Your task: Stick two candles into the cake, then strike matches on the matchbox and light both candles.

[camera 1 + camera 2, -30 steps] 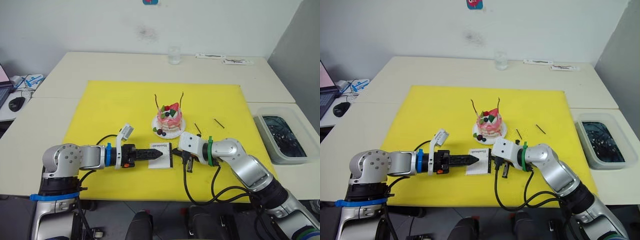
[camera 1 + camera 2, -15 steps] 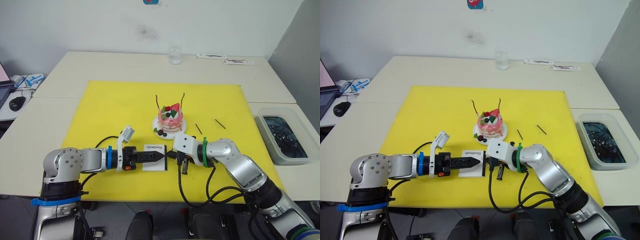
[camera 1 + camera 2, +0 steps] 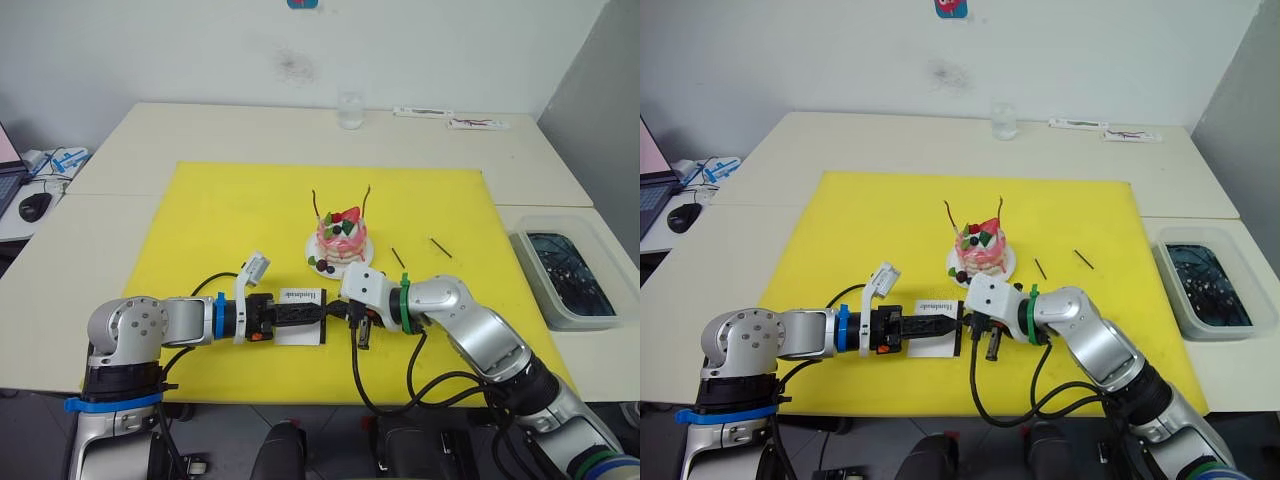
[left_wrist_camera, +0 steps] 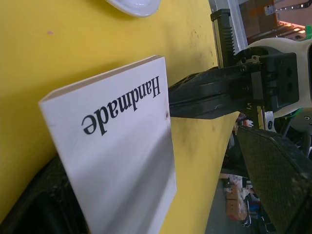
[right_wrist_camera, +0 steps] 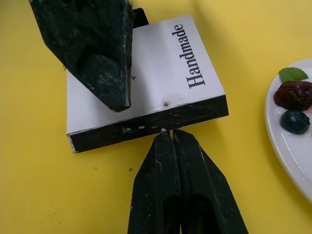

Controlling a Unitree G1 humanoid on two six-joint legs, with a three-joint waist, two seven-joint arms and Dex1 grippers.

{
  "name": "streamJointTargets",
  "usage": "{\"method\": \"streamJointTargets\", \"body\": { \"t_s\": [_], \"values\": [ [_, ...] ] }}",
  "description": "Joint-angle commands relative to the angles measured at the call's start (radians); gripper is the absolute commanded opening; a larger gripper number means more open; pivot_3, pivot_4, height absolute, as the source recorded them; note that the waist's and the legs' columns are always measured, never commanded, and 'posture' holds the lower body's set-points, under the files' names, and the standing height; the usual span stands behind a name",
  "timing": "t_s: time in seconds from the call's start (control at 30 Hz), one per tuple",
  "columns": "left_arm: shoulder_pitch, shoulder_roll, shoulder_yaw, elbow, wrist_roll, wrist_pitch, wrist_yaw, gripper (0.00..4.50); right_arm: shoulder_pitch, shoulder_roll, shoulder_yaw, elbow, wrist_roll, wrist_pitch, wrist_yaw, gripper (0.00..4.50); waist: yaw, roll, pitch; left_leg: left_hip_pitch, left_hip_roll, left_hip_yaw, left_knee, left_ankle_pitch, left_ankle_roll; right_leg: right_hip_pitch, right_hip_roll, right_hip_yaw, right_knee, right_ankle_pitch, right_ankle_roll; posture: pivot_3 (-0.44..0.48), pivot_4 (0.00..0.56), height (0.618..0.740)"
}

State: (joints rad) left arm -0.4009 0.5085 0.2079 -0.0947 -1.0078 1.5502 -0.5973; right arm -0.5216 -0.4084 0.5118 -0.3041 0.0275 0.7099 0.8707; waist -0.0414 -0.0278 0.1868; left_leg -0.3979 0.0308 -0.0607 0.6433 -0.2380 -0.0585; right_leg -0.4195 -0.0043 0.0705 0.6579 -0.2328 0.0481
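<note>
Nearest to us, our left pincer (image 3: 300,312) grips the matchbox (image 3: 300,315) on the front part of the yellow mat (image 3: 220,220), its two black fingers closed over the white box, one above and one below. The box lies flat, the "Handmade" lettering on its top face and its black strip turned toward our right arm.

Our right pincer (image 5: 168,139) meets that strip head-on: its fingers are pressed together with no gap between them, and their tips touch the black edge about midway along it. A tiny pale speck shows right at the tips; we cannot tell whether a match is pinched there.

Just behind the matchbox stands the cake (image 3: 341,235) on its white plate (image 3: 322,268), with dark berries at the plate's front rim. The two candles (image 3: 313,201) rise from the cake, one on each side of the strawberry.

To the right of the cake, two matches (image 3: 397,257) lie on the mat, well apart from each other.

Further right, off the mat, a clear tray (image 3: 560,275) sits on the desk (image 3: 180,130). At the far edge of the desk stands a glass (image 3: 348,110).
</note>
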Motion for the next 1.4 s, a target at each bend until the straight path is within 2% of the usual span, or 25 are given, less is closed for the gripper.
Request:
{"method": "streamJointTargets", "body": {
  "t_s": [0.03,0.1,0.43,0.53,0.9,1.17,1.4],
  "values": [
    [0.038,-0.010,-0.056,-0.008,0.003,0.055,0.003,4.31,-0.014,0.005,-0.006,-0.038,0.015,-0.004,-0.002,0.01,0.000,0.000,0.000,0.000,0.000,0.000,0.000,0.000,0.000,0.000,0.000,0.000,0.000,0.000,0.000,0.000,0.150,0.740],
    [0.041,-0.008,-0.061,-0.010,0.009,0.048,0.004,3.94,-0.014,0.006,-0.007,-0.038,0.017,-0.002,-0.003,0.00,0.000,0.000,0.000,0.000,0.000,0.000,0.000,0.000,0.000,0.000,0.000,0.000,0.000,0.000,0.000,0.000,0.150,0.740],
    [0.057,0.000,-0.090,-0.013,0.067,-0.011,-0.004,0.81,-0.016,0.015,-0.011,-0.044,0.028,0.020,-0.012,0.00,0.000,0.000,0.000,0.000,0.000,0.000,-0.001,0.000,0.000,-0.001,0.000,0.000,0.000,0.000,0.000,0.000,0.150,0.740],
    [0.060,0.010,-0.094,-0.012,0.077,-0.027,-0.014,0.02,-0.025,0.021,-0.015,-0.042,0.033,0.030,-0.018,0.00,0.000,0.000,0.000,0.000,0.000,0.000,-0.001,0.000,0.000,0.000,0.000,0.000,0.000,0.000,0.000,0.000,0.150,0.740],
    [-0.003,0.061,-0.103,0.023,0.096,-0.109,-0.089,0.02,-0.030,0.021,-0.071,-0.066,0.069,0.046,-0.050,0.00,0.000,0.000,0.000,0.000,0.000,-0.001,0.000,0.000,0.000,0.000,0.000,0.000,0.000,-0.002,-0.004,0.000,0.150,0.740],
    [-0.033,0.166,-0.165,-0.024,0.118,-0.214,-0.228,0.02,0.024,-0.006,-0.170,-0.144,0.136,0.026,-0.060,0.00,-0.006,0.000,0.000,-0.001,0.000,-0.001,-0.001,0.000,0.000,-0.001,0.001,0.000,0.000,-0.003,-0.005,0.000,0.150,0.740],
    [-0.006,0.289,-0.114,-0.132,0.080,-0.299,-0.362,0.02,0.137,-0.056,-0.318,-0.276,0.243,-0.006,-0.063,0.00,-0.008,0.000,0.001,-0.002,0.001,-0.001,-0.003,0.000,0.000,-0.003,0.001,-0.001,0.000,-0.003,-0.004,0.000,0.150,0.740]
  ]
}}
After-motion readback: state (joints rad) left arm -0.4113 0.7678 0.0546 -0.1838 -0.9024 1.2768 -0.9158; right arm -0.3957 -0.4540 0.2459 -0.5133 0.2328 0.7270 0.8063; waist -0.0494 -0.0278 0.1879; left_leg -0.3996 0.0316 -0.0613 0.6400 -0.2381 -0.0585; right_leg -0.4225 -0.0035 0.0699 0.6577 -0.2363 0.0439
